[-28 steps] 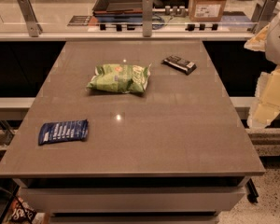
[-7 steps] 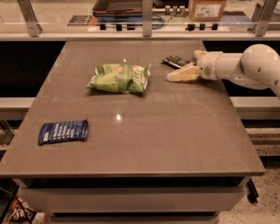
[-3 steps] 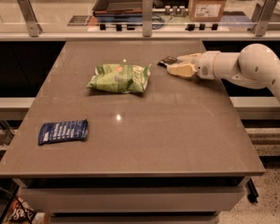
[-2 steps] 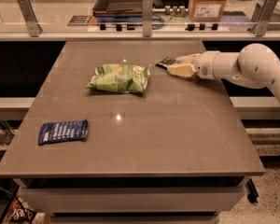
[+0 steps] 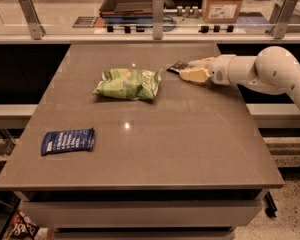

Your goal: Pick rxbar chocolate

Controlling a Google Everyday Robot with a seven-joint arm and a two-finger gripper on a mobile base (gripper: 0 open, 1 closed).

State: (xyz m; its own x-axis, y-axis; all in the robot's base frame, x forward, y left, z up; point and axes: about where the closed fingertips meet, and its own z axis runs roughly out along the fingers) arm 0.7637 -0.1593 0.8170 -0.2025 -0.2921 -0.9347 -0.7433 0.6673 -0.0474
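Counter (image 5: 180, 134): grey-brown slab, fills most of the view, with a glass partition on metal posts (image 5: 158, 14) along its far edge. Behind the partition are a dark tray (image 5: 132, 1) and a cardboard box (image 5: 222, 3).

Arm (image 5: 270, 71): white, comes in from the right side and reaches leftward low over the counter's far-right area.

Green bag (image 5: 129, 83): crinkled, lies flat on the far half of the counter, left of centre. It sits apart from the arm's tip.

Blue packet (image 5: 67, 140): white text, lies flat near the front-left corner, well apart from everything else.

Gripper (image 5: 186, 69): cream-coloured, at the arm's left end, down at counter level just right of the green bag. It is right on the bar. It is closed, and has hold of the bar.

Rxbar chocolate (image 5: 177, 66): small dark wrapper at the gripper's tip, near the far edge, between green bag and gripper. Only its left end shows; the rest is hidden behind the gripper. Can't tell if it is lifted or resting on the counter.
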